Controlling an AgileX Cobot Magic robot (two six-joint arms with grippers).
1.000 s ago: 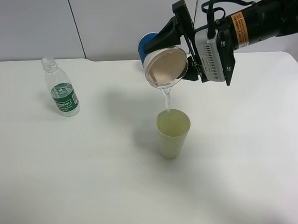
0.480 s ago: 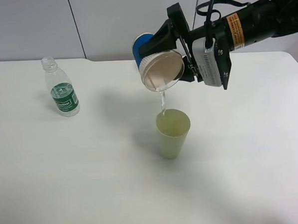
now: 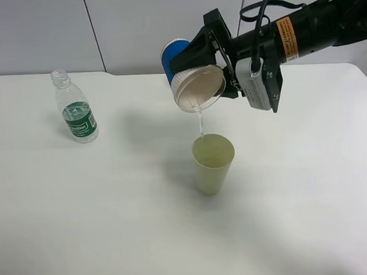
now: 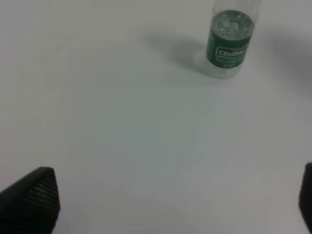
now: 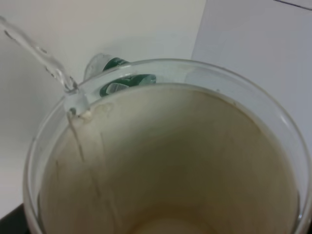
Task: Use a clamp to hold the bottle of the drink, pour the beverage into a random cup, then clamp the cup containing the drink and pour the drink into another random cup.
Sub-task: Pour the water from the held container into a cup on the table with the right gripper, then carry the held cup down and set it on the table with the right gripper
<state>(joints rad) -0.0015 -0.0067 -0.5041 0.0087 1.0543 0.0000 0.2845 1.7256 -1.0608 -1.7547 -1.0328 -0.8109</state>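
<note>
Nearest me, the yellow cup (image 3: 213, 162) stands on the counter (image 3: 114, 227), catching a stream that has thinned to a trickle. Above it my right gripper (image 3: 219, 52) pinches the blue cup (image 3: 191, 77), tipped steeper than a second ago, so I judge the second pour nearly done. Farther left, the bottle (image 3: 75, 108) stands upright, uncapped. My left gripper (image 4: 170, 195) hangs spread.

right hand (image 3: 207, 62) shifted left | blue cup (image 3: 192, 75) tipped steeper | stream (image 3: 200, 123) thinner
</note>
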